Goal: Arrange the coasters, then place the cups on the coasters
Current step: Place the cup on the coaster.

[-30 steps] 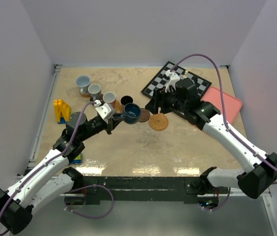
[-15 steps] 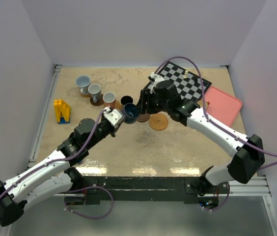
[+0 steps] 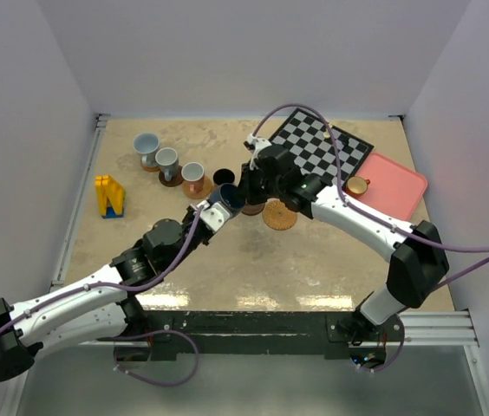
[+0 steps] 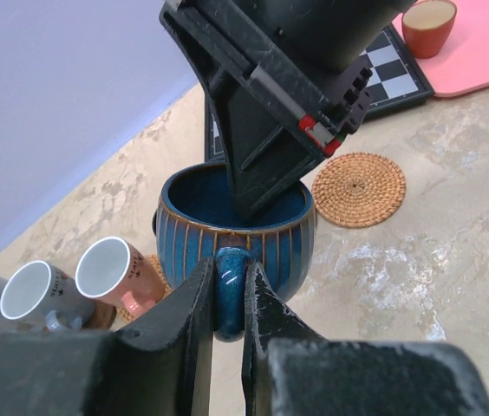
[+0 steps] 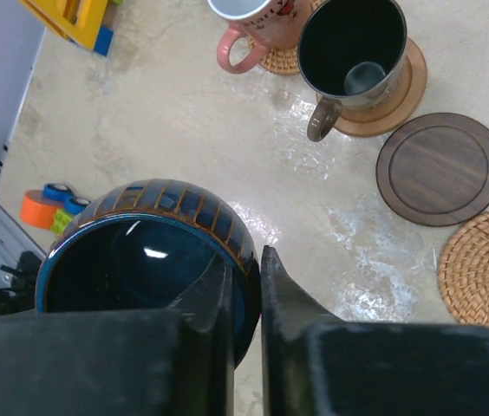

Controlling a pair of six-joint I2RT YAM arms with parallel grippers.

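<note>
The dark blue ribbed ceramic cup (image 4: 272, 247) is held over the marbled beige table (image 4: 418, 286), gripped from two sides. The left fingers (image 4: 191, 316) are pinched nearly together on its handle, reaching in from the near side. The right fingers (image 5: 286, 290) come down from above, one inside the bowl and one outside, clamped narrowly on the rim wall. A round dark brown wooden coaster (image 5: 440, 169) lies near the cup. The left arm (image 3: 97, 290) stretches low and diagonal. The right arm (image 3: 357, 221) reaches in from the right, wrist turned down.
</note>
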